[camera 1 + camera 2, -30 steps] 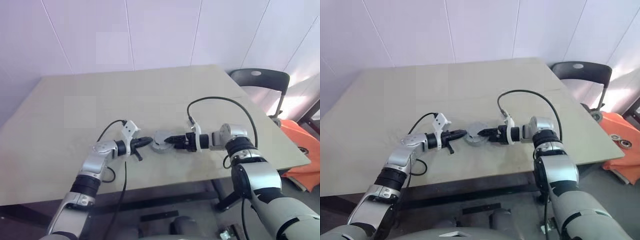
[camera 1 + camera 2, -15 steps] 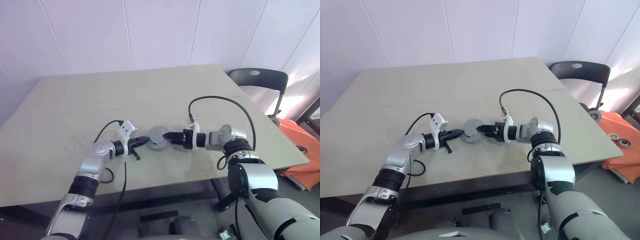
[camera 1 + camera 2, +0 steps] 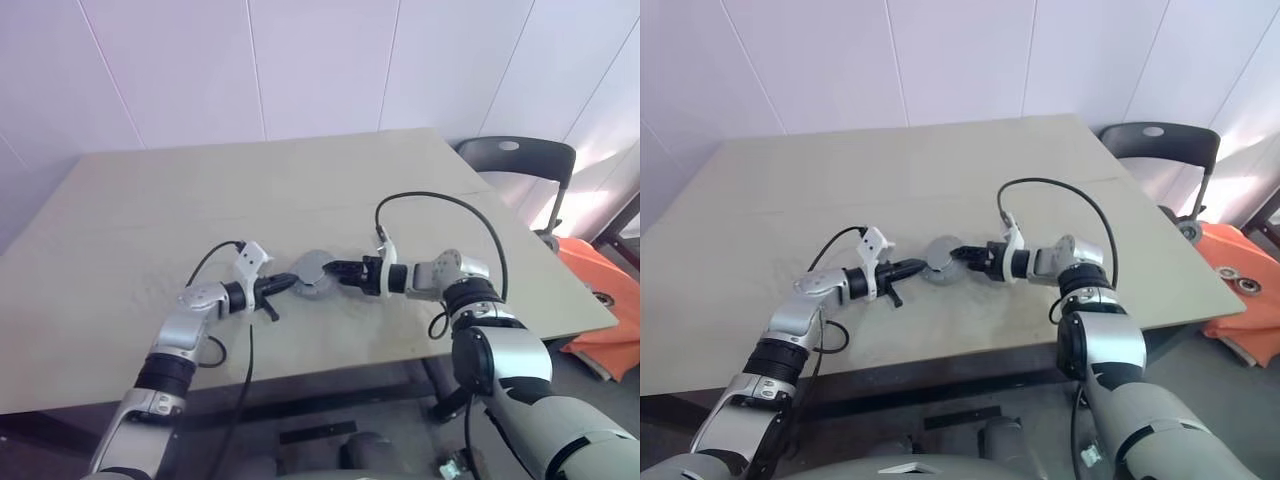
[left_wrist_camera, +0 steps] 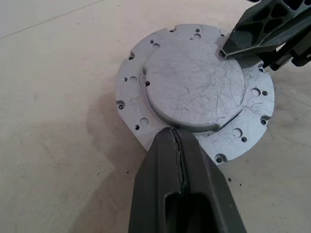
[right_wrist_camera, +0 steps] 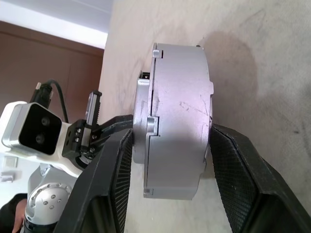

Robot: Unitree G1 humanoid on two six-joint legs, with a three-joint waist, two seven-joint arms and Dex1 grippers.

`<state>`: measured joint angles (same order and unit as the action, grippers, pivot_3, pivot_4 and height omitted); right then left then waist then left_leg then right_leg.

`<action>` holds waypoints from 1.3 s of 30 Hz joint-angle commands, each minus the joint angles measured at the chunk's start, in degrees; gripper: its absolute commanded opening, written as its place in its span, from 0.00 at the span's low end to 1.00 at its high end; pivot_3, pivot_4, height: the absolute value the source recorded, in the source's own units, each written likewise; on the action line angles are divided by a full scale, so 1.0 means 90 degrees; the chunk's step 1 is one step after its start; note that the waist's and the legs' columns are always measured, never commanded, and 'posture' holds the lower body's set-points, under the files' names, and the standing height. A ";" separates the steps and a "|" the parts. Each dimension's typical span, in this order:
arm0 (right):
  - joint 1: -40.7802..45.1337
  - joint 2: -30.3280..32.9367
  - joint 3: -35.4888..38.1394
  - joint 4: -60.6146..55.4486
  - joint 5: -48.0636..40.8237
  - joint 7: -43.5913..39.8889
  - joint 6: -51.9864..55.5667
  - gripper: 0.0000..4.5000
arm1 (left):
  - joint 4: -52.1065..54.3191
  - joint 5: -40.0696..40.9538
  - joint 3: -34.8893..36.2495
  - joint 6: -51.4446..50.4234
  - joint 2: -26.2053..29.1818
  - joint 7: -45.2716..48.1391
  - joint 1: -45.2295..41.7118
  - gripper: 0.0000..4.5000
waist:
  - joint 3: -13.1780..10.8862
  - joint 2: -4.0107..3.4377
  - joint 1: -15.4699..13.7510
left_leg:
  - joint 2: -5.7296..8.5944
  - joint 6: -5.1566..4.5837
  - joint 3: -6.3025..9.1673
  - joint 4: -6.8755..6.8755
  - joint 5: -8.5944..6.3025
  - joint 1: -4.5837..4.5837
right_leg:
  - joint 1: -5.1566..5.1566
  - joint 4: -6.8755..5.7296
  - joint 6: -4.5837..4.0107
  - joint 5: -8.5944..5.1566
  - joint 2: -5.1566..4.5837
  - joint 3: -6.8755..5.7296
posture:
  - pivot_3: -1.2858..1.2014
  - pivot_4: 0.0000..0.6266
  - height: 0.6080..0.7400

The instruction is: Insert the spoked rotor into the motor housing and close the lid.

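Two grippers meet at the motor housing (image 4: 194,92), a scratched silver puck on the table (image 3: 150,210): right gripper (image 5: 167,160) clamps its flat faces between both pads, while left gripper (image 4: 177,141), fingers pressed together, touches its rim.

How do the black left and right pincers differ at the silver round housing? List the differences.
The left pincer has its fingers pressed shut, while the right pincer has its fingers apart. The left only touches the flanged rim of the silver round metal motor housing with its tip, while the right straddles the housing and seems to clamp it. Both are black, two-fingered, and meet at the housing.
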<state>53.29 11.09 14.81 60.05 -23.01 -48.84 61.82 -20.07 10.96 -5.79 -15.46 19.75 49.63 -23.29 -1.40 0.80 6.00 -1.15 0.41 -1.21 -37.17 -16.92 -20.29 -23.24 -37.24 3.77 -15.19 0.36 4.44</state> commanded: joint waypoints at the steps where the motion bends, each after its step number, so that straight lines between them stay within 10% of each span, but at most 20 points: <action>1: 0.0012 -0.0230 -0.0032 0.0047 -0.0071 0.0058 -0.0020 0.47 | -0.0019 -0.0091 -0.0158 -0.0122 0.0020 0.0050 0.0090 0.00 | 0.0000 0.0000 0.0001 | 0.0000 0.0000 0.0000 0.0000 0.0000 0.0000 | 0.0000 0.0000 0.0000 0.0000 0.0000 0.0000 | 0.52 0.00 1.00; 39: 0.0153 -0.0911 0.2209 0.0607 -0.1773 0.0933 0.0257 0.47 | 0.2381 0.2660 0.2986 -0.2284 0.1428 -0.0547 0.1377 0.00 | -0.0046 0.0015 0.0105 | -0.0011 0.0004 0.0000 0.0014 -0.0003 -0.0068 | -0.0060 0.0018 -0.0001 0.0002 -0.0020 -0.0003 | 0.52 0.00 1.00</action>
<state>51.59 3.11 32.56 67.66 -35.41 -39.87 63.80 -0.56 33.27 19.24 -36.03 32.49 45.38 -10.73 -1.81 0.93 6.94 -1.25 0.45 -1.20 -37.07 -16.94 -21.01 -23.90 -37.12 3.75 -15.17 0.18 4.41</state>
